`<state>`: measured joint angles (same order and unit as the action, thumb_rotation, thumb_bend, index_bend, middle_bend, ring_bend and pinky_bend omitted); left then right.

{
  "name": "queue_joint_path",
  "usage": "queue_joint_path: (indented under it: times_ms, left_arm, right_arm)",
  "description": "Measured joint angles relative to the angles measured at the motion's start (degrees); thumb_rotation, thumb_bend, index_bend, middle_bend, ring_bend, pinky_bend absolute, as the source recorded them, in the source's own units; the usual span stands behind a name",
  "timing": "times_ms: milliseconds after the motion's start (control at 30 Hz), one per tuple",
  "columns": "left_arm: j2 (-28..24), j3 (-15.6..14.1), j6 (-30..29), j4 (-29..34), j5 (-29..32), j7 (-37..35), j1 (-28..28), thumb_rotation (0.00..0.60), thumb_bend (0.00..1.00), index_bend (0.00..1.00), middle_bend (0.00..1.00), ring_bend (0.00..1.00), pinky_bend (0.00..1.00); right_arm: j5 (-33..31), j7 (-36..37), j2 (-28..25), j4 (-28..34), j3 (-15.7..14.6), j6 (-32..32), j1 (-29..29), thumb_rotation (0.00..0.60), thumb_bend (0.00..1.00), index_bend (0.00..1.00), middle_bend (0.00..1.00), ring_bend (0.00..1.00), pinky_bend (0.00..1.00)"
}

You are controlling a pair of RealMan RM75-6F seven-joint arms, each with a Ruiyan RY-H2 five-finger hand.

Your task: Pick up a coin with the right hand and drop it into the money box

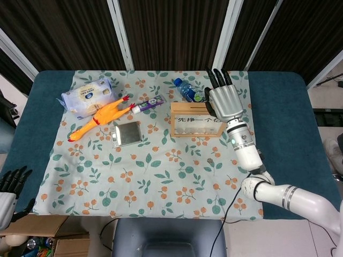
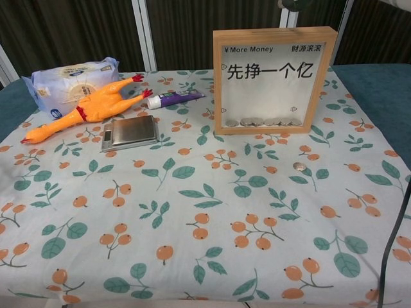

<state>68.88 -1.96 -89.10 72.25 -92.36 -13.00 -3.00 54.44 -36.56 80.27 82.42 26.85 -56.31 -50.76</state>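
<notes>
Right hand: your hand hangs above the right end of the money box, three fingers straight and slightly spread, pointing away from you, the index finger bent toward the thumb; nothing shows in its grasp. The chest view catches only a dark sliver of it at the top edge.
Left hand: low at the left edge of the head view, off the table, fingers apart, partly cut off — holding nothing.
Money box: upright wooden frame with a clear front pane, printed "More Money" over large Chinese characters; a row of coins lies along its bottom inside.
Coin: one small, round, metallic coin flat on the cloth, in front of the box toward its right corner, apart from your hand.
Tablecloth: pale fabric printed with green leaves and orange berries, spread over a dark teal table.
Scale: flat, silvery, rectangular; you cannot read its display.
Rubber chicken: orange-yellow, lying on its side just beside the scale.
Tissue pack: soft plastic pack, white and blue.
Tube: purple and white, lying flat.
Bottle: blue-capped, lying behind the box — partly hidden by your hand.
</notes>
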Motion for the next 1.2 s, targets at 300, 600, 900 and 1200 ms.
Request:
queue_joint_path:
  times_ms: [300,600,900,1200]
  left_arm:
    - [0.3,0.1,0.4,-1.0,0.5,-0.9,0.0,0.600,0.36,0.00,0.00,0.00,0.00]
    - [0.3,0.2,0.5,-0.8,0.6,-0.6,-0.1,0.600,0.36,0.00,0.00,0.00,0.00]
    - [0.2,0.3,0.7,-0.9,0.9,-0.6,-0.1,0.600,0.36,0.00,0.00,0.00,0.00]
    - [0.1,0.4,0.5,-1.0,0.8,-1.0,0.0,0.600,0.36,0.00,0.00,0.00,0.00]
  right_arm:
    - [-4.5,-0.9,0.3,-1.9,-3.2,1.6,-2.4,0.600,0.58,0.77,0.12,0.00,0.00]
    - [-5.9,-0.6,0.2,-2.0,-5.0,1.0,-3.3,0.600,0.58,0.76,0.12,0.00,0.00]
    - [-7.5,-0.9,0.3,-2.0,-6.2,0.9,-4.3,0.600,0.53,0.18,0.10,0.00,0.00]
    - [-3.4,2.8,-1.1,1.4,-6.3,-3.6,-3.0,0.600,0.46,0.00,0.01,0.00,0.00]
